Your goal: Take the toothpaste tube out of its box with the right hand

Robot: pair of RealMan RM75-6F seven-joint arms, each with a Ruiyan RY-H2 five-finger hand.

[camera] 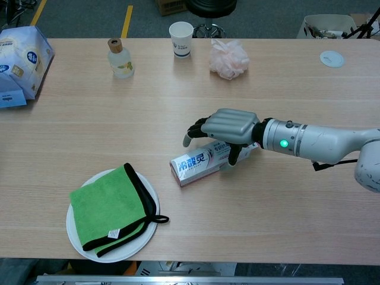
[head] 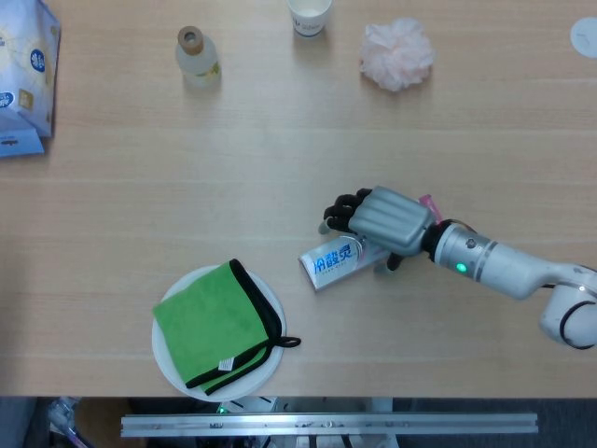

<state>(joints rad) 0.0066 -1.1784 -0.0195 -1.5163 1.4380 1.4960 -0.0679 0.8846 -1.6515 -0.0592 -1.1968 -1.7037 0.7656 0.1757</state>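
The toothpaste box [head: 331, 261] [camera: 193, 167], white with blue lettering, lies flat and slanted near the table's middle. My right hand [head: 387, 219] [camera: 228, 124] lies palm down over the box's right half. Its fingers [camera: 193, 130] stretch past the box's far edge, and the thumb reaches down at the near side. The fingers are not wrapped round the box. A pink end flap [head: 427, 201] peeks out behind the wrist. No tube shows outside the box. My left hand appears in neither view.
A white plate [head: 272, 362] [camera: 73, 232] carrying a folded green cloth [head: 207, 324] sits front left. At the back stand a small bottle [head: 196, 56], a paper cup [head: 309, 14] and a pink bath puff [head: 398, 53]. A blue packet [head: 23, 75] lies far left.
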